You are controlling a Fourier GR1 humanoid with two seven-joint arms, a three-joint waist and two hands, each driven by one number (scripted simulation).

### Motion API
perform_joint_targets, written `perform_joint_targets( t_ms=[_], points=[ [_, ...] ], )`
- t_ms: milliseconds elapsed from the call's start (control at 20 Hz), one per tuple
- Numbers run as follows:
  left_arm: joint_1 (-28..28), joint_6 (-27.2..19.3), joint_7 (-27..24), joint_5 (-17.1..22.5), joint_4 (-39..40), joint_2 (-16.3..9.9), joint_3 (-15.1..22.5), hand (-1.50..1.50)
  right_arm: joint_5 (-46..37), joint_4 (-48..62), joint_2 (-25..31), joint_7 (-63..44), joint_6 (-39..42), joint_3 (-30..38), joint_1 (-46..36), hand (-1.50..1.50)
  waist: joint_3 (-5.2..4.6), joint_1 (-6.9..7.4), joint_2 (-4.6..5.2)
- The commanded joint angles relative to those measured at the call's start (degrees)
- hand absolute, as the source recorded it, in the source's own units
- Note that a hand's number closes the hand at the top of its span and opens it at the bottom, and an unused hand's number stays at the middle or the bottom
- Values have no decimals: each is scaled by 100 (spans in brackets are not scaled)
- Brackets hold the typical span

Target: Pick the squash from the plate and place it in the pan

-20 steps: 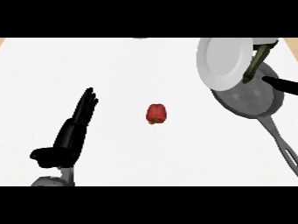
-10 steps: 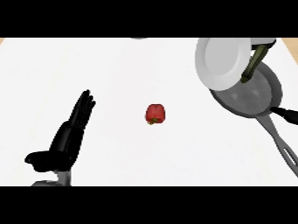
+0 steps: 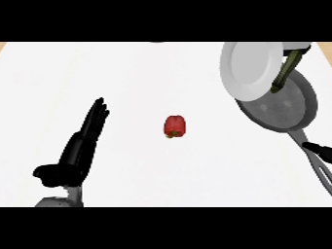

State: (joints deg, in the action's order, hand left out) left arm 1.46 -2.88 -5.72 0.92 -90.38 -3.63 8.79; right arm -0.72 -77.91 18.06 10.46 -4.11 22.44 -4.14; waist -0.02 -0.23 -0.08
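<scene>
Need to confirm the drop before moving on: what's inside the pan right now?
The pan shows grey bare floor. The dark green squash lies across its upper rim, its lower tip over the pan. The plate overlaps the pan's upper left, hiding that part.

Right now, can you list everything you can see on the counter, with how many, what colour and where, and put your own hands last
Counter: one, white top, fills most of the view; tan strips at the far corners.
Plate: one, white, far right, overlapping the pan's far rim.
Pan: one, grey, right side, handle running toward the near right edge.
Squash: one, dark green, long, lying from the plate's right edge onto the pan's rim.
Pepper: one, red, alone at the middle of the counter.
Left hand: black, near left, fingers straight, pointing away.
Right hand: black, only a tip shows at the right edge beside the pan's handle.
</scene>
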Motion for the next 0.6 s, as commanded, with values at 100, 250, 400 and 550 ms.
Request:
perform_joint_targets(
  t_ms=[100,250,400,550],
  points=[
    [166,184,-75,16,250,56,-193,0,-151,-460,-124,17,3,-27,566,-150,1,9,6],
    [-87,296,299,56,-369,-72,-185,0,-367,-578,-226,-150,-235,-120,519,-150,2,22,4],
    [195,-64,-170,-316,374,316,-37,0,-554,-1013,-224,-735,-282,-282,529,-150,0,9,7],
    [-217,101,113,-199,-321,182,-46,0,-555,-830,-225,-247,-184,-73,765,-150,2,21,4]
  ],
)
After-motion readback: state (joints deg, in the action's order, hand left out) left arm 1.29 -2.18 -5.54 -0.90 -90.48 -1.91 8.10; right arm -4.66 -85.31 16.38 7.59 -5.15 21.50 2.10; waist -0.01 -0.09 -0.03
